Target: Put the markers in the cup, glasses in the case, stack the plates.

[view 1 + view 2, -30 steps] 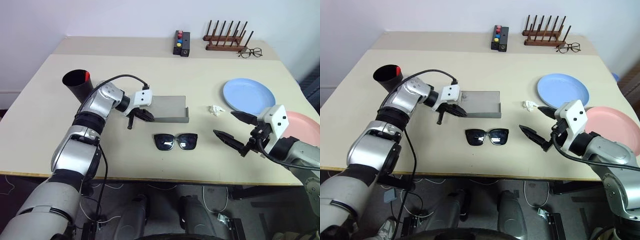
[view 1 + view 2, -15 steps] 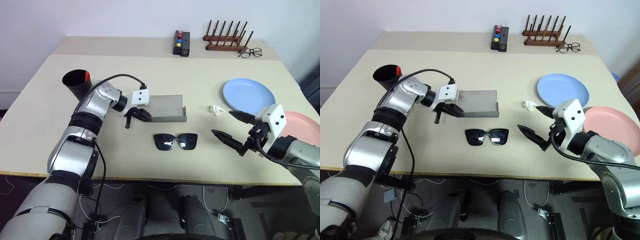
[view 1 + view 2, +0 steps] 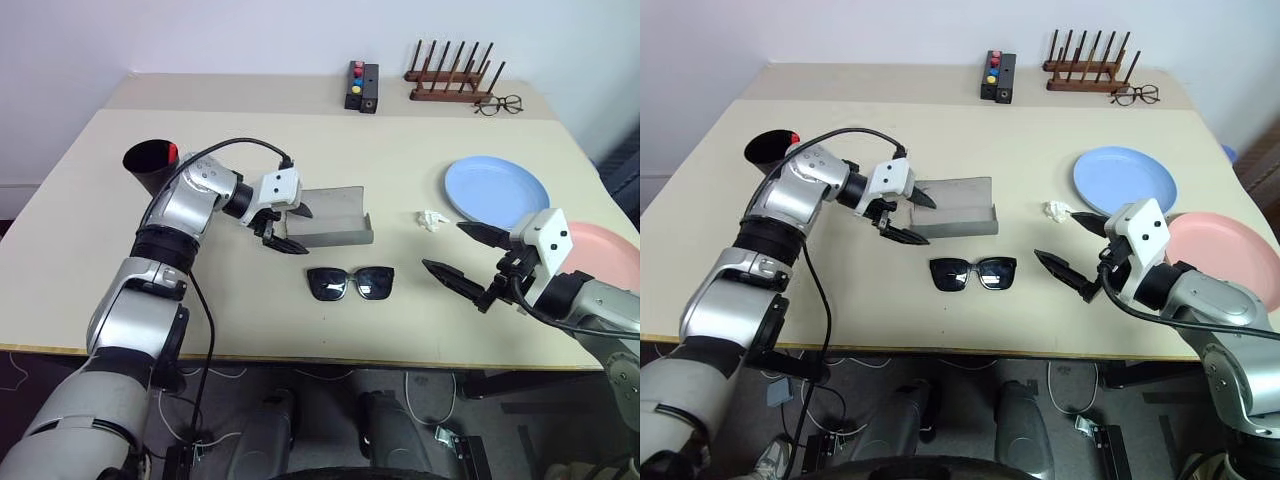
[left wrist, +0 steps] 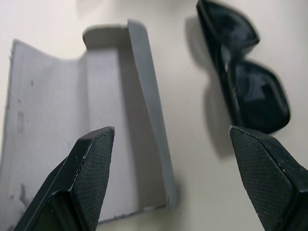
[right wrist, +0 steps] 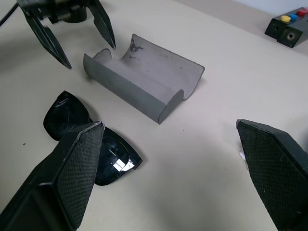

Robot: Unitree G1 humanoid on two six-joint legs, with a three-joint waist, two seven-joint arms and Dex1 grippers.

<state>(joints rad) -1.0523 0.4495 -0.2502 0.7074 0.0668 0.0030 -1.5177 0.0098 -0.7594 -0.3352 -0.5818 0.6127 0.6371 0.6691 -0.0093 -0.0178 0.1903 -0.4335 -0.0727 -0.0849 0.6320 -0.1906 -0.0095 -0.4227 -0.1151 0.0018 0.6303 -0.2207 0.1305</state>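
Left gripper (image 3: 280, 226) now stands with its fingers spread at the near-left end of the case (image 3: 335, 222); a second ago they were pressed together at that same end, so I read this as a release. The case has shifted a little and sits open on the table (image 3: 400, 160), lid laid back, trough facing up, nothing inside. From the left wrist view the jaws straddle the case's front wall without touching it, as far as I can tell. The glasses (image 3: 351, 283) lie folded flat just in front of the case, lenses toward me, apart from both grippers. Right gripper (image 3: 462, 256) hovers to the right of the glasses, fingers wide apart, holding nothing, unmoved over the last second. My judgement: the case is now positioned and open, so the glasses step is ready to start; the left gripper looks better placed for the pick. The cup (image 3: 150, 166) stands at the far left with a red cap (image 3: 172, 152) showing at its rim, so I take at least one marker as already in; I cannot see the second. The blue plate (image 3: 497, 192) and pink plate (image 3: 605, 250) lie side by side at the right, not yet stacked.
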